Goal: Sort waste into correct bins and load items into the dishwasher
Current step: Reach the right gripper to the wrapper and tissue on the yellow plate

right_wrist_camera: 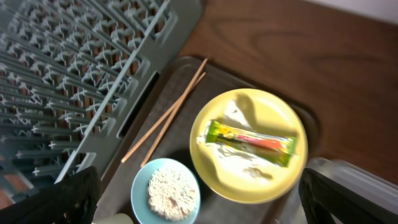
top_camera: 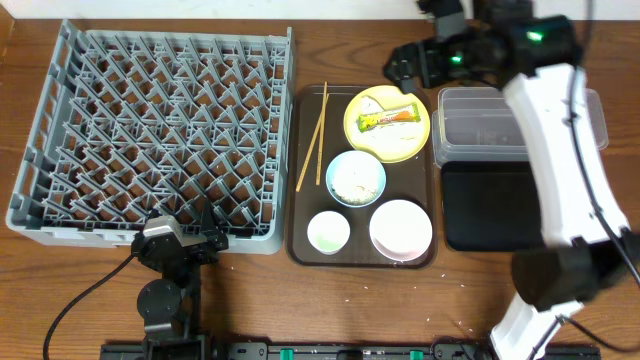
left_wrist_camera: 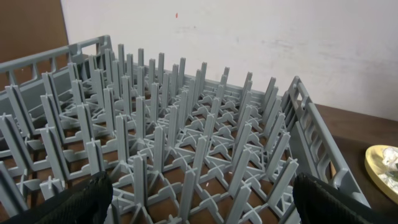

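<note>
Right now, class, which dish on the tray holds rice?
The blue bowl: white grains fill it. The yellow plate carries a wrapper; the white bowl and cup look empty.

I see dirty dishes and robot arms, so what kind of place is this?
Probably a robot practice table set up for kitchen clean-up: grey dish rack, brown tray with a messy yellow plate, clear tub and black tray.
</note>
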